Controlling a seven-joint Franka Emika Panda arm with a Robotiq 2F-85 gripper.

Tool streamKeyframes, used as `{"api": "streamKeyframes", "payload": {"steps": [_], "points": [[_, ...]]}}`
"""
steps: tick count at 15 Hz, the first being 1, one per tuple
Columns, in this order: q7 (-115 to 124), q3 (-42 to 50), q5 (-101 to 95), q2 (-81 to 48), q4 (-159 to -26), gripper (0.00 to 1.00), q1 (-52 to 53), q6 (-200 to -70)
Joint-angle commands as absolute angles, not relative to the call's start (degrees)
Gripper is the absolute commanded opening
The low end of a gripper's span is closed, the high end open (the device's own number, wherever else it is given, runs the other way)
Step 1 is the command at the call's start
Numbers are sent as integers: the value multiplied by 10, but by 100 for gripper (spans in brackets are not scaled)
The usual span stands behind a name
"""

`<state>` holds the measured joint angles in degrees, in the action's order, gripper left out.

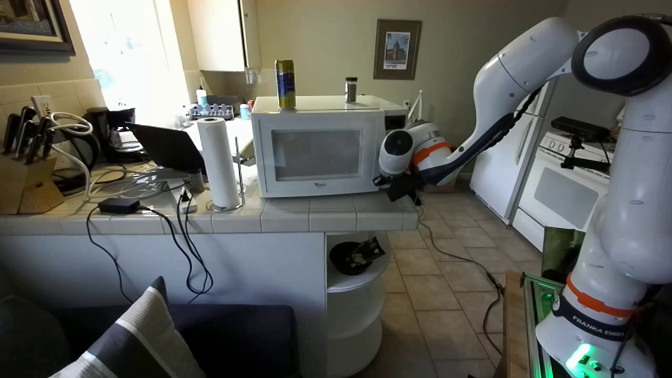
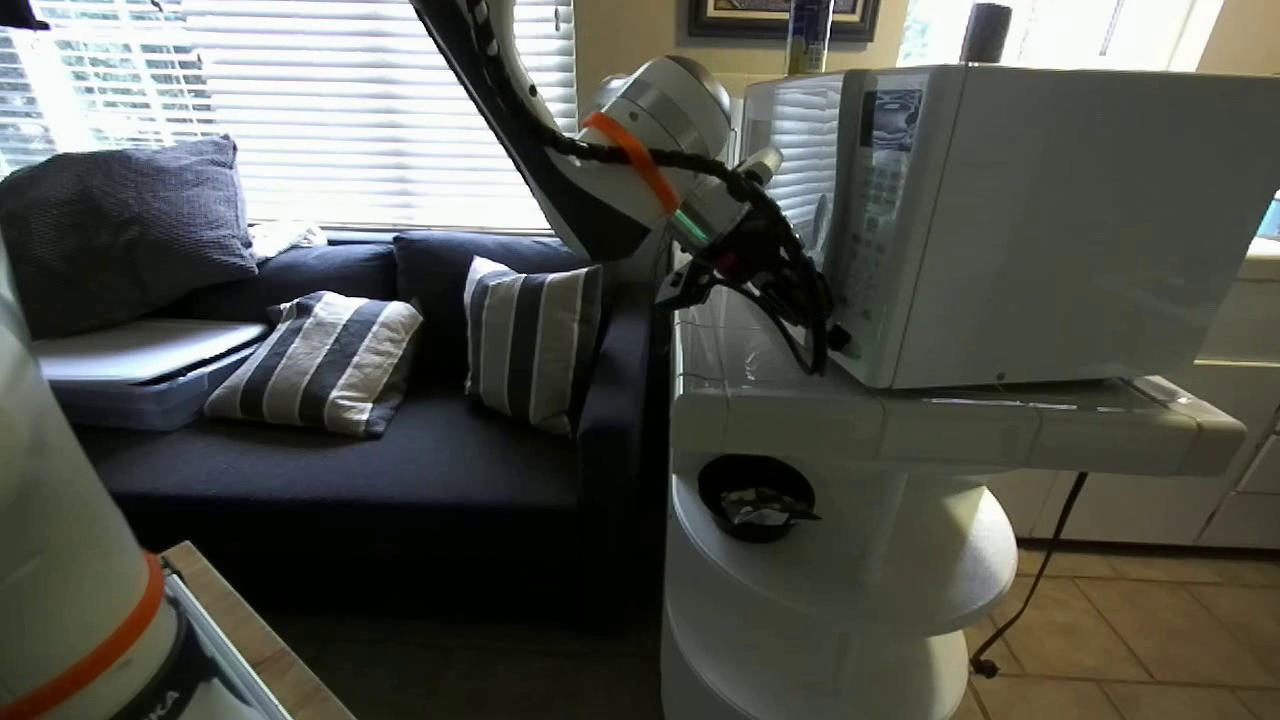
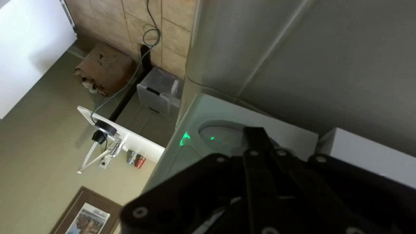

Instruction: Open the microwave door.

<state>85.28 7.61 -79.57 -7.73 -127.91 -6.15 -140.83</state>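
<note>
The white microwave door (image 1: 317,152) with its greyish window faces the room in an exterior view. It shows edge-on in an exterior view (image 2: 797,140). In the wrist view, the door's lower corner (image 3: 367,159) stands beside the control strip (image 3: 185,159) with a narrow dark gap between; the door looks slightly ajar. My black gripper (image 3: 255,131) is shut, with its tips in front of the round recessed button (image 3: 221,138) at the strip's lower end. I cannot tell whether they touch. The gripper also shows at the strip's foot (image 2: 830,335); in an exterior view (image 1: 403,187) its tips are hidden.
A tall can (image 1: 285,84) and a small shaker (image 1: 350,90) stand on the microwave. A paper towel roll (image 1: 219,163) stands left of the door on the tiled counter (image 1: 336,212). A black bowl (image 2: 757,530) sits on the shelf below. A sofa (image 2: 430,470) stands nearby.
</note>
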Motion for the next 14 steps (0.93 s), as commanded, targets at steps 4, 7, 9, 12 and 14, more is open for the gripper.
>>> {"api": "streamKeyframes", "payload": {"steps": [4,7,9,12,14], "points": [[753,77,-777,-50,-1323,0,-87,-1509],[670,75,-722,-16,-1365,0,-87,-1541],[595,68,-645,10,-1404,0,-80,-1526],[475,60,-520,54,-1453,0,-68,-1532],[409,55,-424,83,-1478,0,-54,-1521]]}}
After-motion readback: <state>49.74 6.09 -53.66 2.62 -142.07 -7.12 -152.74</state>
